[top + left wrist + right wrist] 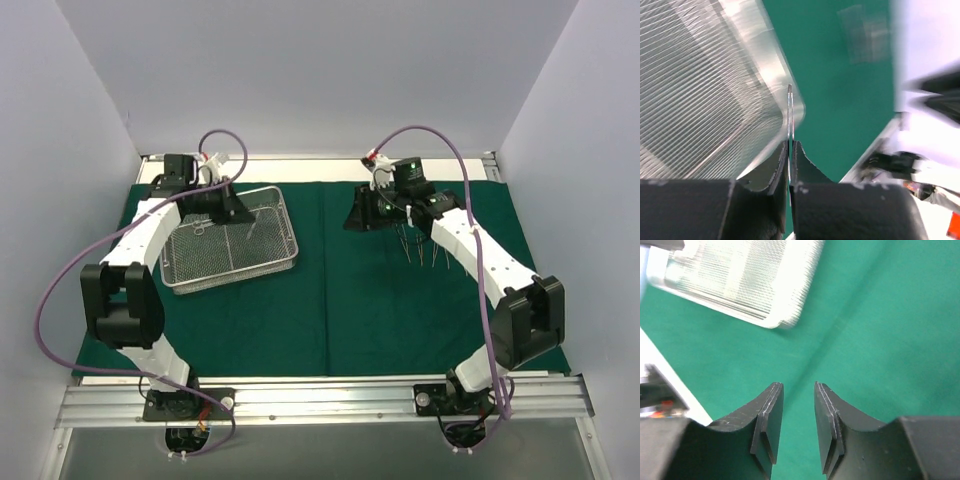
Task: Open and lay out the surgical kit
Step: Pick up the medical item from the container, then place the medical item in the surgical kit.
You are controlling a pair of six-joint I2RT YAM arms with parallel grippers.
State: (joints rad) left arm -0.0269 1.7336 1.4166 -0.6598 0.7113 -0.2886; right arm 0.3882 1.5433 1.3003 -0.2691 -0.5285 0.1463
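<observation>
Left claw [790, 146] was clamped on a slim steel instrument [789, 107], pinched flat at one end so the rest stuck out ahead of the fingers. It hung over the right part of the tray [291, 230], which sat on the left half of the cloth [400, 330]. That grip looked meant for lifting the piece out over the rim without snagging the mesh. The cloth lay spread flat across the table, so the unwrapping seemed done. Right claw [795, 390] hovered over bare cloth, jaws apart and holding nothing. It seemed parked clear of the tray, perhaps ready to take a piece. Other instruments [425, 250] lay side by side on the cloth beside the right arm, well apart from the tray, and that was probably the laying-out spot.
</observation>
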